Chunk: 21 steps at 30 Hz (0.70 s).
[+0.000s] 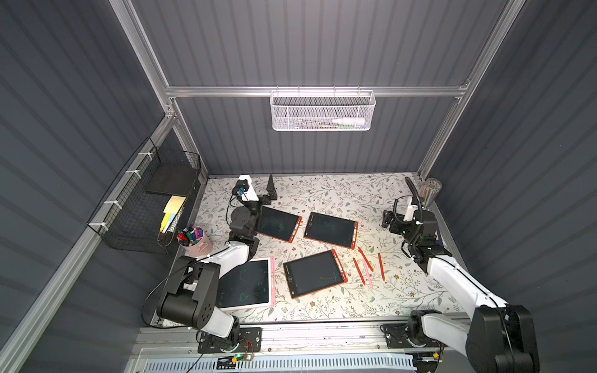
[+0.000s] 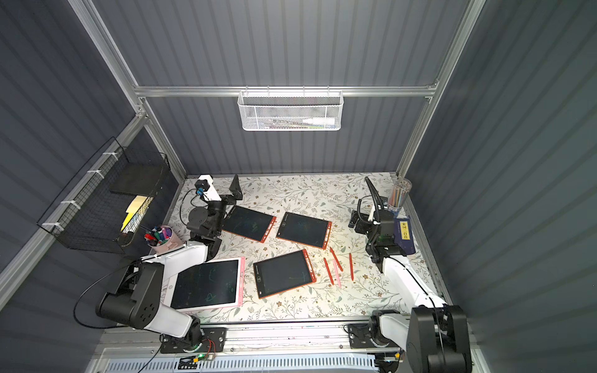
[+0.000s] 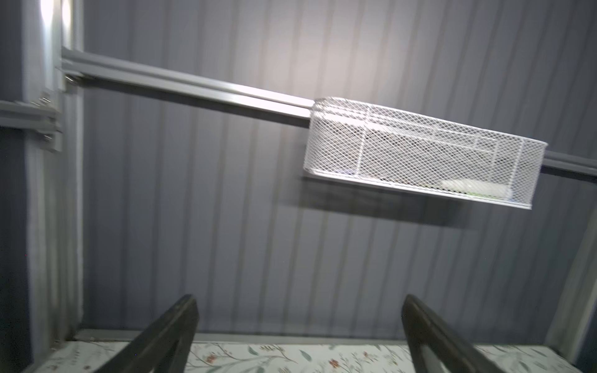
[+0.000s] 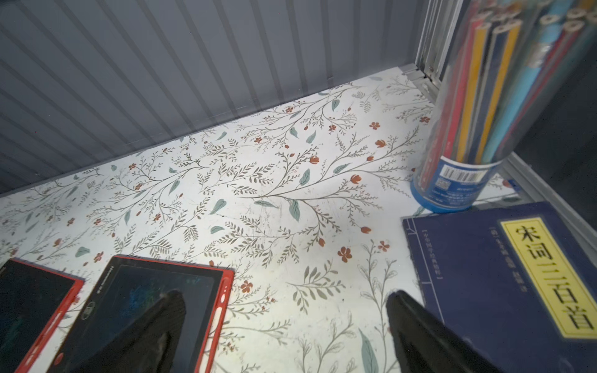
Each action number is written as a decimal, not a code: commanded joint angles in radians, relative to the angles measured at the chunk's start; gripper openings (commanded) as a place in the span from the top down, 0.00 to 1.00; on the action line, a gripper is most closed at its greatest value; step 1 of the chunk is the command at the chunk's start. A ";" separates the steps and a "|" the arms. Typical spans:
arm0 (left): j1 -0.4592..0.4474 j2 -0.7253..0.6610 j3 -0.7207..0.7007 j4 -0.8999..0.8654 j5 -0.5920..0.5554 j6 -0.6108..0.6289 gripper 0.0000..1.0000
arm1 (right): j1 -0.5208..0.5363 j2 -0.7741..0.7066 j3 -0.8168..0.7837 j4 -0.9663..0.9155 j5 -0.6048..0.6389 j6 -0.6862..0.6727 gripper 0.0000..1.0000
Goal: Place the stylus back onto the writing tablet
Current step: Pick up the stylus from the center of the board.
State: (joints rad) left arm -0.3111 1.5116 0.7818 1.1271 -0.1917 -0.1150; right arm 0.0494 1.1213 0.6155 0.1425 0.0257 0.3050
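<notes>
Well, nearest me the left arm [image 1: 226, 256] reaches across the left side of the pink tablet [image 1: 247, 281], so part of its screen is hidden. Just beside it on the floral table [image 1: 323, 310] lies a red tablet [image 1: 314, 274]. To the right of that, off every tablet, four styluses lie loose: a pink stylus [image 1: 367, 274] close among three red styluses [image 1: 381, 266], one of them a little apart. Whether the pink one touches its red neighbours I cannot tell. They show only in both top views; neither wrist camera catches them.

Farther back lie two more red tablets [image 1: 331, 230], both cut off at the edge of the right wrist view. The right gripper [image 4: 287, 336] hangs there, jaws spread wide with nothing between them. The blue book [image 4: 504, 274] beside it is plain in that wrist view; from above, the right arm [image 1: 452, 277] covers part of it. A pencil tube [image 4: 478, 113] stands just behind the book, its top cut off.

Farthest off, the left gripper [image 3: 300, 339] points at the back wall, jaws released and empty. Its wrist view is blurred and shows the white mesh basket [image 3: 420, 151], whose contents are hard to make out.
</notes>
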 commanded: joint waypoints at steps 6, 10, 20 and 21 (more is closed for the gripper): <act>-0.038 0.006 0.250 -0.488 0.351 -0.158 0.01 | 0.083 -0.057 0.076 -0.383 0.003 0.113 0.01; -0.086 0.090 0.438 -0.768 0.536 -0.067 0.01 | 0.098 -0.046 0.124 -0.525 -0.025 0.147 0.01; -0.222 0.028 0.326 -0.744 0.627 0.005 0.01 | 0.144 -0.072 0.103 -0.714 -0.085 0.227 0.33; -0.234 0.014 0.324 -0.753 0.633 0.017 0.01 | 0.144 -0.068 0.090 -0.708 -0.083 0.228 0.39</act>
State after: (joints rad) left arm -0.5350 1.5856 1.1362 0.3359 0.3798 -0.1078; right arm 0.1909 1.0622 0.7231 -0.4873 -0.0471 0.5003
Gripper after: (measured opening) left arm 0.994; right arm 0.621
